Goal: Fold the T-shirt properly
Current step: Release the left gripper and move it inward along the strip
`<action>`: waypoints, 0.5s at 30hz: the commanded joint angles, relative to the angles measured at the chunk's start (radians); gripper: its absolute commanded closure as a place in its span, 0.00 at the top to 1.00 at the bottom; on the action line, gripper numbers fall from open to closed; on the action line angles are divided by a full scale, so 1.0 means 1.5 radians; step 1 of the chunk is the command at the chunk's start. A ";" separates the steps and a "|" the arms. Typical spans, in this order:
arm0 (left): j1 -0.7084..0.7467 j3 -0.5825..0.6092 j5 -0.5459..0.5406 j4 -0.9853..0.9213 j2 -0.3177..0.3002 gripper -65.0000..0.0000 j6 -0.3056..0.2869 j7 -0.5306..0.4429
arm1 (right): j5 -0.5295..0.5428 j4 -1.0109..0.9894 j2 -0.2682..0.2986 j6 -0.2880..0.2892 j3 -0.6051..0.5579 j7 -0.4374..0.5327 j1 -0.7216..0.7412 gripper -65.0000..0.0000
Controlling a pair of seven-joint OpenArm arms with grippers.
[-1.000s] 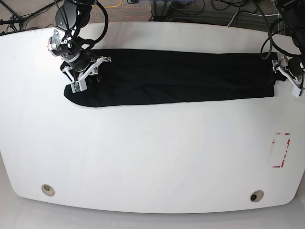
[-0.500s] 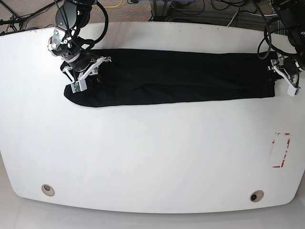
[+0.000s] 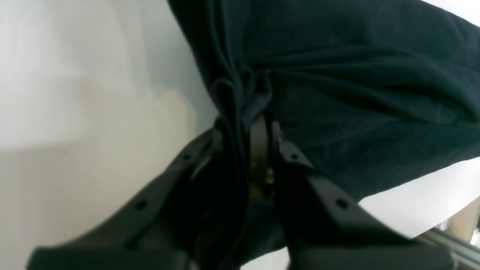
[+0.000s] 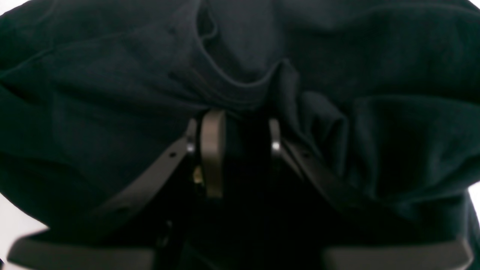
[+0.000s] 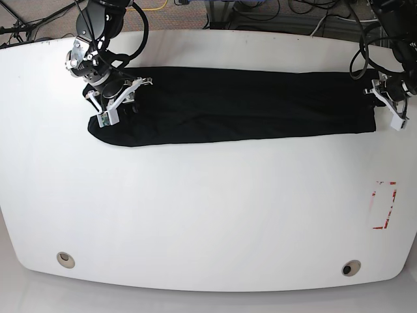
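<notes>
The T-shirt (image 5: 234,104) lies as a long, narrow black band along the far edge of the worktop (image 5: 208,215), already doubled lengthwise so that it reaches almost from one short edge to the other, and that seems to be the reason the two arms stand at its opposite ends. The right pincer (image 5: 116,103) sits on the band's end near one far corner of the worktop; its wrist view shows the fingers (image 4: 212,150) a little apart with a bunched ridge of cloth gathered between them, so I take it to be pinching the shirt's layers together rather than resting on top. The left pincer (image 5: 386,98) is at the other end, by the opposite far corner, and from its own camera the fingers (image 3: 258,142) are pressed nearly together with a pleat of the shirt's edge squeezed in the narrow gap, the cloth rising into a small fold just above them. Holding both ends this way makes sense to me: soft matte cloth sags and slides, and a grip at each end keeps the stacked layers aligned and the band taut enough to carry one end over toward the other. The front of the worktop is bare white but for a red mark (image 5: 384,205) near one short edge. My guess is that the crosswise fold is the step in hand, with the lengthwise fold done.
</notes>
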 commanded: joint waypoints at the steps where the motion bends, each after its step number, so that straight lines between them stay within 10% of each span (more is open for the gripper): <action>1: -0.004 -0.003 -0.005 0.056 -0.016 0.04 -0.001 0.005 | -0.007 0.004 0.002 -0.001 0.000 -0.012 0.002 0.22; 15: 0.008 0.079 -0.005 0.393 0.058 0.04 -0.001 0.148 | -0.007 0.003 0.002 -0.001 0.000 -0.012 0.003 0.22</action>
